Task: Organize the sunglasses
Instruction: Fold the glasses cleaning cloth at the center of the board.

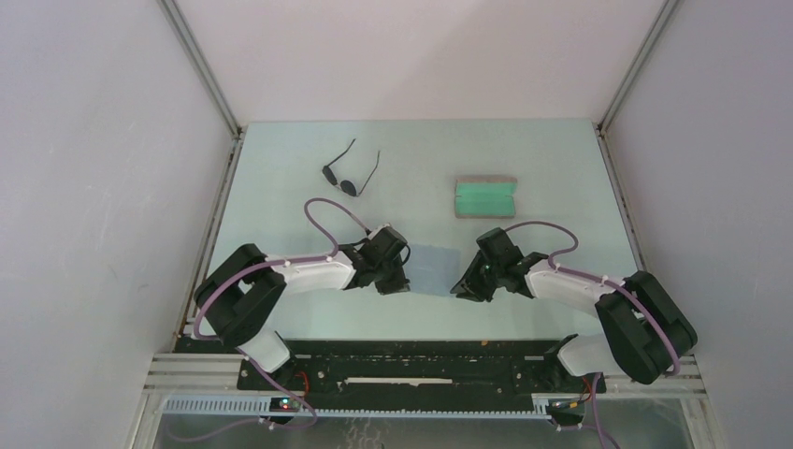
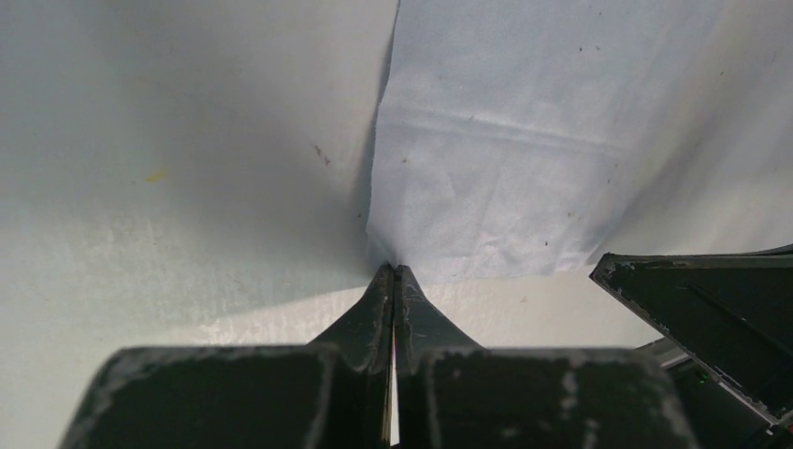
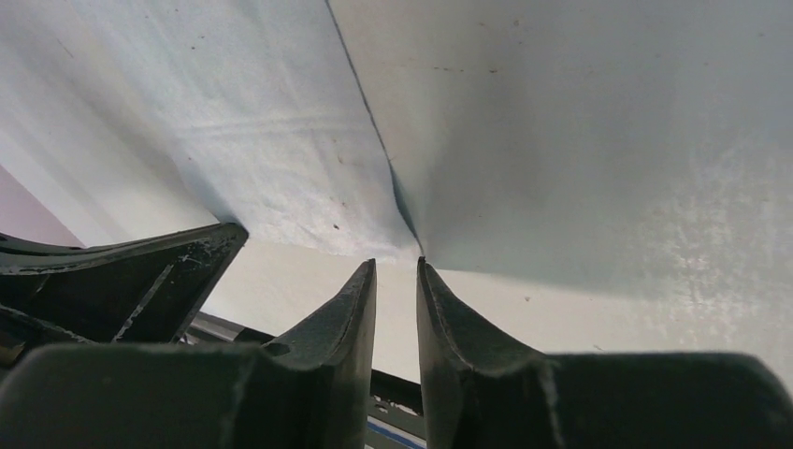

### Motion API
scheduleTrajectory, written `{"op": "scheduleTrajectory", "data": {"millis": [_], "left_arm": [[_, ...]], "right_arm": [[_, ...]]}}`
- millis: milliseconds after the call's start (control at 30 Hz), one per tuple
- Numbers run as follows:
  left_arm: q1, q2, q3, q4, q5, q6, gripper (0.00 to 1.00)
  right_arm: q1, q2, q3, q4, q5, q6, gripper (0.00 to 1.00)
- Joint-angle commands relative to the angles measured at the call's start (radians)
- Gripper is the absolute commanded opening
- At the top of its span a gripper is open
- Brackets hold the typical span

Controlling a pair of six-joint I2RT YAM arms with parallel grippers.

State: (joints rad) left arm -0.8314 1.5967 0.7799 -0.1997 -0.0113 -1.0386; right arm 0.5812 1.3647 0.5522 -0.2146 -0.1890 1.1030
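The sunglasses [image 1: 344,178], a thin black wire pair with dark lenses, lie unfolded at the back left of the table, far from both grippers. A light blue cloth [image 1: 432,269] lies flat between the two grippers. My left gripper [image 1: 400,285] is shut, its tips [image 2: 394,269] pinching the near left corner of the cloth [image 2: 505,168]. My right gripper [image 1: 461,288] is open by a narrow gap [image 3: 396,264] just short of the near right corner of the cloth [image 3: 252,122], with nothing between its fingers.
A grey case [image 1: 484,197] with green lining lies open at the back right of the middle. White walls with metal rails close in the table on the left, right and back. The arm bases stand at the near edge.
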Motion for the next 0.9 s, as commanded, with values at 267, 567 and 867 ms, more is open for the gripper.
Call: {"op": "scheduleTrajectory", "data": {"millis": [267,567,867], "left_arm": [[-0.008,-0.025,0.018,-0.044,0.031,0.000,0.00],[-0.008,-0.027,0.024,-0.045,0.029,0.004,0.00],[-0.009,-0.040,0.022,-0.041,0.025,0.002,0.00]], "right_arm": [[-0.009,0.019,-0.015,0.002,-0.006,-0.021,0.29],[-0.003,0.042,-0.015,0.022,-0.019,-0.017,0.21],[-0.007,0.005,-0.014,0.021,-0.003,-0.029,0.00]]}}
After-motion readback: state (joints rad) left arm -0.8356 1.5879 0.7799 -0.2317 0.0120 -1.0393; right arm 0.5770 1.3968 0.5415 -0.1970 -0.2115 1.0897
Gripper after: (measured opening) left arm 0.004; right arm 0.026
